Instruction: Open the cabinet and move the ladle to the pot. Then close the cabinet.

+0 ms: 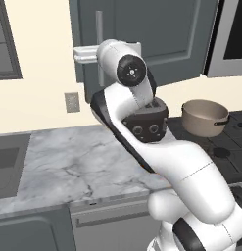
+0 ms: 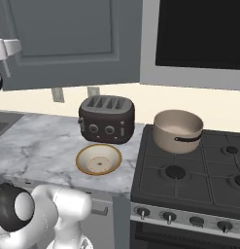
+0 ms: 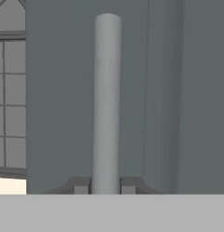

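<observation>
Gripping cabinet [image 1: 157, 39] handle [image 3: 107, 99], claw [image 3: 107, 186] closed; no writing legible.

pot [image 2: 178, 130] on stove [image 2: 189, 180], toaster [image 2: 107, 119] left, bowl [image 2: 98, 159] before toaster.

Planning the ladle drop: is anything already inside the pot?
No. In the right base view the pot on the stove shows a bare beige inside.

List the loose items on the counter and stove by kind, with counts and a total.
Pot: 1
Toaster: 1
Bowl: 1
Total: 3
</observation>
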